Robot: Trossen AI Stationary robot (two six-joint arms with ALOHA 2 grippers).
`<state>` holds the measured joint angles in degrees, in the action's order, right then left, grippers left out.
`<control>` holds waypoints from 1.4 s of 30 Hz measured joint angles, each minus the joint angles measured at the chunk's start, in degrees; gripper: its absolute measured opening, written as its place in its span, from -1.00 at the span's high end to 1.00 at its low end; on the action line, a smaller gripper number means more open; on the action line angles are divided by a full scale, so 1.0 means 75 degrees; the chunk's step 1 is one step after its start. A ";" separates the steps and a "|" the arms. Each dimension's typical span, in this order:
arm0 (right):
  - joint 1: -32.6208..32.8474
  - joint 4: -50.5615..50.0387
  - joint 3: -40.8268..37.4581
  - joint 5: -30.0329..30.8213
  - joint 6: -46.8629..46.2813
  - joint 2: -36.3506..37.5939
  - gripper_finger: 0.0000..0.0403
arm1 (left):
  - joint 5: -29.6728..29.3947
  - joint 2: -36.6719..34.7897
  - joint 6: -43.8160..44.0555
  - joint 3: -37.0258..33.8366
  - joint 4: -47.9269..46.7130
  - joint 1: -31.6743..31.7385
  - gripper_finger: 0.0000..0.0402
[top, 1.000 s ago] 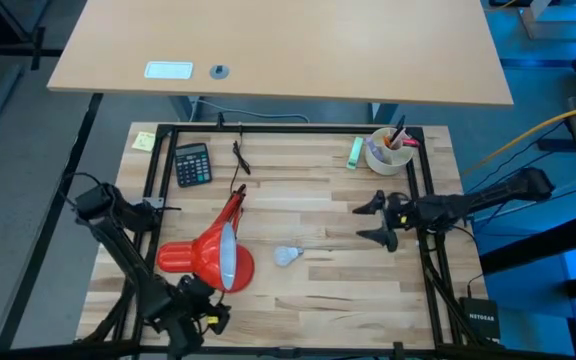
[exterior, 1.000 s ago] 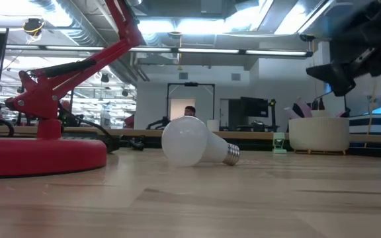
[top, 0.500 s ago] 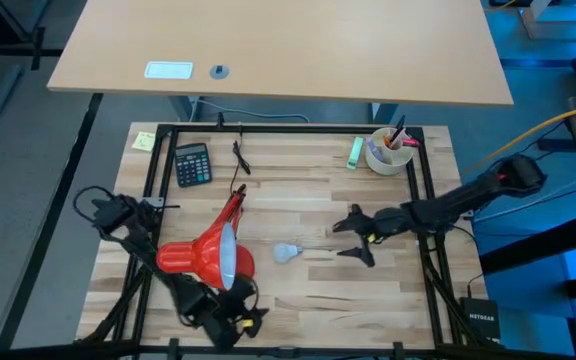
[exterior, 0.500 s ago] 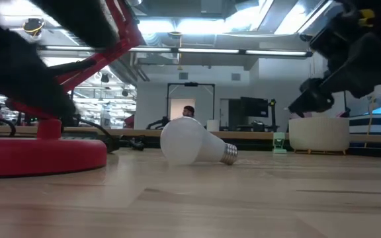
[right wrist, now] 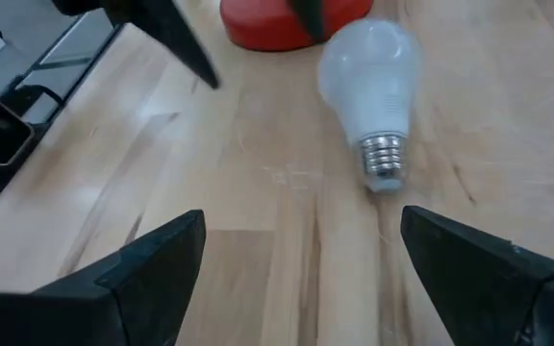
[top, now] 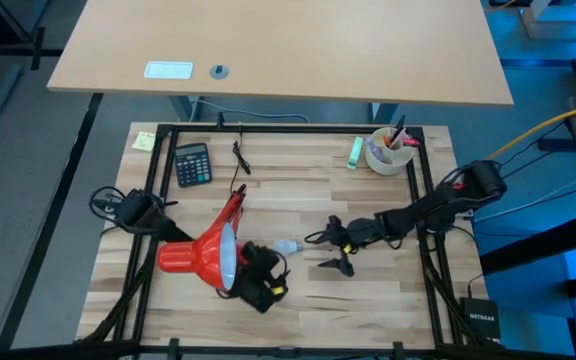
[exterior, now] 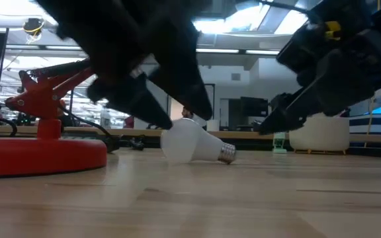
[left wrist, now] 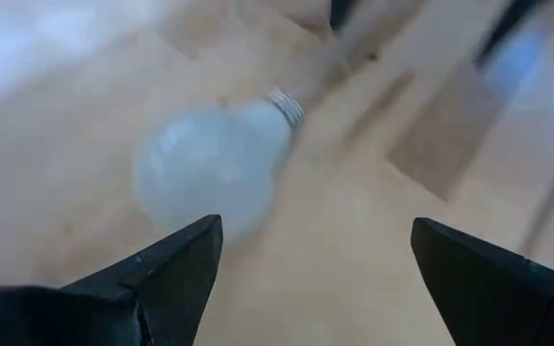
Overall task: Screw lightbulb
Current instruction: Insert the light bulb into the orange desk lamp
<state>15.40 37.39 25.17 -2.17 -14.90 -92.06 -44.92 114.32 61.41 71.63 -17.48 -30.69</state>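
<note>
The white lightbulb lies on its side on the wooden table, just right of the red lamp. Its silvery screw base points toward the table's right. My left gripper hovers open just near of the bulb; in its wrist view the bulb lies a little ahead of the open fingers. My right gripper stands open to the bulb's right, low over the table and pointing at the screw base. In the low view the bulb lies between the two dark grippers. Neither gripper touches it.
The lamp stands on its round base, its shade close to my left gripper. At the far side are a calculator, a cup with pens and a green thing. A black frame borders the table.
My left gripper has swung from the near left corner toward the right and the bulb, sinking and rolling as it went. My right gripper has moved toward the table's left and down, closing in on the bulb's screw base. Both stay open.
</note>
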 joint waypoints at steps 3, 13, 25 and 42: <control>0.0000 0.0003 0.0269 0.0000 0.0028 -0.0492 -0.77 | -0.0261 0.0000 -0.0524 -0.0002 -0.0050 0.0359 -0.63; 0.0000 -0.0063 0.0597 0.0550 0.0032 -0.0963 -0.77 | 0.0032 -0.0093 -0.0982 0.0062 -0.0163 0.0914 -0.64; -0.0658 -0.1107 0.0617 0.1982 0.0624 -0.0359 -0.77 | 0.0008 0.0069 -0.0371 -0.0011 -0.0584 0.0917 -0.63; -0.0116 -0.0035 0.0690 0.1291 -0.0069 -0.1143 -0.77 | -0.0385 0.0472 -0.0028 -0.0017 -0.0404 0.1261 -0.63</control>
<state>14.53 37.13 30.34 7.51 -15.42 -100.64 -47.80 117.86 61.20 71.50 -20.51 -21.23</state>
